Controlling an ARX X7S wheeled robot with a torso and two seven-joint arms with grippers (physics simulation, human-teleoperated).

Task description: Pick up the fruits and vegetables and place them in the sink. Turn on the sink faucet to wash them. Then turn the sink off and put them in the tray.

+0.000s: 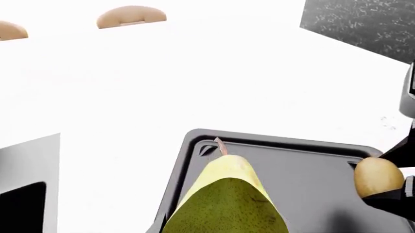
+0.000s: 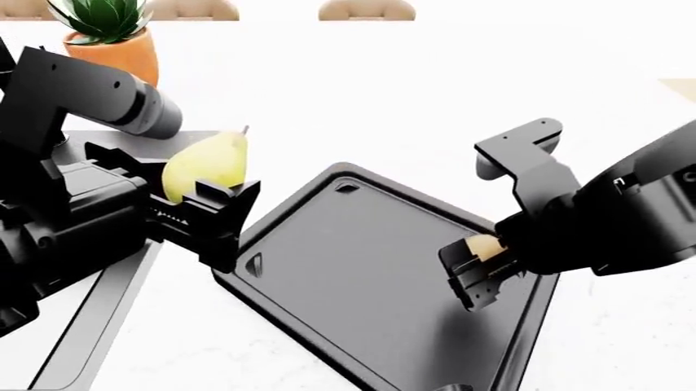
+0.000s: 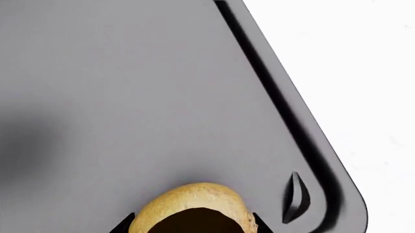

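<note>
Pear [image 2: 207, 163] is clamped in my left gripper [image 2: 201, 199], held above the counter [image 2: 435, 98] just left of the tray [image 2: 359, 269], over the strip between the tray and the sink rim [image 2: 98, 318]. Stem points up and away from me. On the left wrist camera the pear [image 1: 227, 204] fills the near part of the picture, its stem lined up with the tray's far-left corner [image 1: 207, 148].

Brown oval fruit [image 2: 484, 244] sits pinched in my right gripper [image 2: 478, 269], over the right side of the tray, close to its right rim. Only a pale sliver of it shows between the jaws from the head camera. The right wrist camera shows the fruit [image 3: 191, 208] above the grey tray floor [image 3: 129, 97], with one rounded corner and its notch nearby. I cannot tell whether the fruit touches the floor or hangs just above it. The left wrist camera also catches the fruit [image 1: 377, 177] held at the tray's right edge.

Tray lies diagonal on the white counter between my two arms, bare inside.

Sink shows only as a grey rim at the near left, partly behind my left arm. Potted plant [image 2: 109, 37] stands far left.
</note>
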